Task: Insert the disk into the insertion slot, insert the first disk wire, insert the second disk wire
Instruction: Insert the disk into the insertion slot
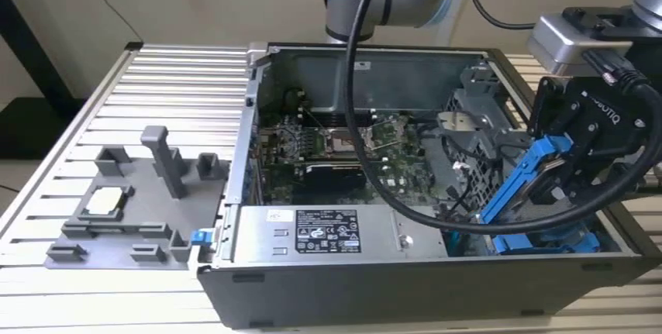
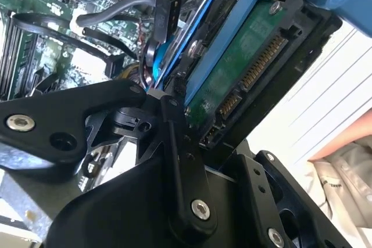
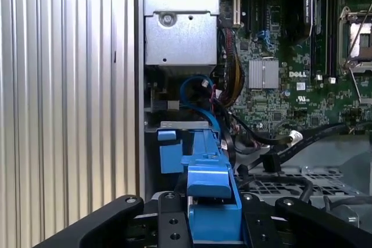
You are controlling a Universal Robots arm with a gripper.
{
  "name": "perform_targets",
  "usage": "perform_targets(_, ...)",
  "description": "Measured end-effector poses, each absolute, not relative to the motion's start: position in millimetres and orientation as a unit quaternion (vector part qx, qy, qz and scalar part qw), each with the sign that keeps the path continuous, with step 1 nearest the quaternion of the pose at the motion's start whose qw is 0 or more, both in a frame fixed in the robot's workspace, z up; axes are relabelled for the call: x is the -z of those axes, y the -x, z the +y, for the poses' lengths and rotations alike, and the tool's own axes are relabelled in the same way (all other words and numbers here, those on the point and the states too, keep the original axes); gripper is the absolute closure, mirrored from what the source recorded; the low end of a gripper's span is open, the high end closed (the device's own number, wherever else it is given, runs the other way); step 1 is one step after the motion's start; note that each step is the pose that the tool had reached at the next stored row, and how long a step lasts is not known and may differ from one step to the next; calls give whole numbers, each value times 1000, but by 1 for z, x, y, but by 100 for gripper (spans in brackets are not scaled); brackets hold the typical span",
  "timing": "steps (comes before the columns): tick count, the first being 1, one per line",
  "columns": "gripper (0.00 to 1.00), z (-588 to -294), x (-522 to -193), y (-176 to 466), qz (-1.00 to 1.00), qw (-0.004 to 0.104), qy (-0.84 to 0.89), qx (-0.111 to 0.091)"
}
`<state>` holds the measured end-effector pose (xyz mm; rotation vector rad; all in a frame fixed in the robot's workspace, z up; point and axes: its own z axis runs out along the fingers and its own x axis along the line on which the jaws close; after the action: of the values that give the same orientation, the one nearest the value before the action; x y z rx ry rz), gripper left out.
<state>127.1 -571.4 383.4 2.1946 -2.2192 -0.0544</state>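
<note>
The gripper (image 1: 563,177) is closed on the disk (image 1: 520,183), clamping its blue carrier from both sides. This shows in the first wrist view, where the black fingers (image 3: 168,219) press against the blue frame (image 3: 210,181). The disk hangs steeply tilted at the exterior view's right end of the open computer case (image 1: 310,280). Its lower end dips inside the case, just beside the near-corner drive bay (image 1: 467,165) that has the insertion slot; it is not seated there. In the second wrist view the disk's green circuit board and its connector strip (image 2: 247,65) face the camera. A second blue plastic piece (image 1: 548,241) lies in the case's near corner below the disk. The power supply box (image 1: 310,233) sits along the near wall, and the processor socket (image 1: 346,142) is farther in. The case stands on a ribbed metal desk (image 1: 155,70).
</note>
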Motion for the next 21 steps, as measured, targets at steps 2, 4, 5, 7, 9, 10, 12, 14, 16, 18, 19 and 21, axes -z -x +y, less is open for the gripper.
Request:
perform_targets(2, 67, -571, -382, -127, -711, 9, -703, 19)
perform_targets(4, 67, -571, -382, -127, -711, 9, -703, 19)
perform_targets(5, 67, -571, -382, -127, -711, 8, -703, 19)
perform_targets(7, 65, -571, -382, -127, -711, 8, -703, 19)
perform_targets(9, 60, -571, -382, -127, -711, 8, -703, 19)
perform_targets(10, 60, -571, -382, -127, -711, 8, -703, 19)
perform_targets(12, 53, -571, -384, -127, -711, 8, -703, 19)
perform_targets(14, 53, -571, -389, -127, -711, 8, -703, 19)
perform_targets(16, 53, -571, -398, -127, -711, 8, -703, 19)
perform_targets(18, 53, -570, -402, -127, -711, 8, -703, 19)
perform_targets(19, 53, -570, -402, -127, -711, 7, -703, 18)
perform_targets(21, 53, -569, -402, -127, -711, 0, -703, 14)
